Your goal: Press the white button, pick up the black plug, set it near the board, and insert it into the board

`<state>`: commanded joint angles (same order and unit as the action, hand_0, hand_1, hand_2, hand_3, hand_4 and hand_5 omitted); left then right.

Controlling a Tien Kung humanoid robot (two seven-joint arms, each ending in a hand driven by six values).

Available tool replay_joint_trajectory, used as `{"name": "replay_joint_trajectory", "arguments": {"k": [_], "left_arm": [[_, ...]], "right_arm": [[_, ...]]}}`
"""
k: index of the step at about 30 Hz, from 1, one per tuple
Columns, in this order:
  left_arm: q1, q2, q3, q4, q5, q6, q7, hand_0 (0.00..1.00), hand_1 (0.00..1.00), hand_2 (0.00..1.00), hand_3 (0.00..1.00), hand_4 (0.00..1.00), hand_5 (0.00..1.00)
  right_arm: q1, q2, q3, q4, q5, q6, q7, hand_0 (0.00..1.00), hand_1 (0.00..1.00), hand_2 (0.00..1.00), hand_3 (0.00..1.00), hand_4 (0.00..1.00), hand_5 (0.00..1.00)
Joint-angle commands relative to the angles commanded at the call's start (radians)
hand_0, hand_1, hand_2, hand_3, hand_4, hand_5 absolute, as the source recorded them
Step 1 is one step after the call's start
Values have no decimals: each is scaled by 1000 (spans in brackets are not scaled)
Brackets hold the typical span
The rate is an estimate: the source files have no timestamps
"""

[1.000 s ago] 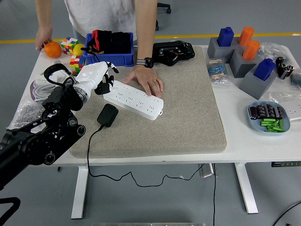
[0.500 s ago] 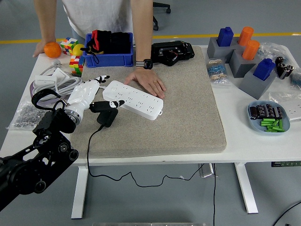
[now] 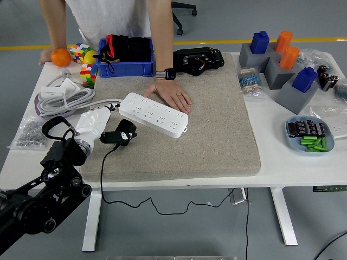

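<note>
Left hand: my left hand point(image 3: 105, 130) has dropped back from the strip's left end over the last second and now sits near and left of it, fingers spread open, one of them over the black plug point(image 3: 126, 131).
Plug: on the grey mat point(image 3: 217, 130) just near of the white power strip point(image 3: 154, 114), apart from it; it looks tipped, but I cannot tell for sure. Its cable point(image 3: 108, 157) trails off the mat's near edge and hangs under the table.
What changed: a second ago my fingers were up at the switch end of the strip; half a second ago they were closing in on the plug; now one is over it.
Meaning: I judge the button press done and the pick-up under way, with placing and inserting not yet done.
Person: a hand point(image 3: 172, 95) lies flat at the strip's far edge, seemingly steadying it, where it was a second ago.
Right hand: out of view.
Next: I'd turn the prongs toward the sockets before bringing the plug over.
</note>
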<state>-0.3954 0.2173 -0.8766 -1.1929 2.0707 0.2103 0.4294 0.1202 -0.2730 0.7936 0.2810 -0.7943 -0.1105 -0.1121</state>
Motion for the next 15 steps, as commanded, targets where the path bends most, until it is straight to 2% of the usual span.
{"name": "replay_joint_trajectory", "arguments": {"k": [1,2,7,8,13,14,15], "left_arm": [[0,0,2,3,0,0,1,684,749,693,791,998,276],[-1,0,6,7,0,1,1,533,672,623,738,959,114],[-4,-3,19,12,-7,6,-1,533,672,623,738,959,114],[-4,-3,20,11,-9,8,-1,417,625,569,728,942,72],[-6,-8,31,16,-13,48,-23,417,625,569,728,942,72],[-8,-8,33,17,-13,51,-24,298,507,445,601,916,37],[-10,-9,37,21,-15,53,-27,298,507,445,601,916,37]], "right_arm": [[0,0,1,0,0,0,0,823,656,653,634,752,497],[0,0,0,0,0,0,0,823,656,653,634,752,498],[0,0,0,0,0,0,1,823,656,653,634,752,498],[0,0,-1,0,0,0,1,822,656,653,634,753,498],[-2,0,0,1,1,-2,3,822,656,653,634,753,498],[-3,0,0,1,1,-2,3,823,655,653,632,753,497],[-3,0,-1,1,1,-2,3,823,655,653,632,753,497]]}}
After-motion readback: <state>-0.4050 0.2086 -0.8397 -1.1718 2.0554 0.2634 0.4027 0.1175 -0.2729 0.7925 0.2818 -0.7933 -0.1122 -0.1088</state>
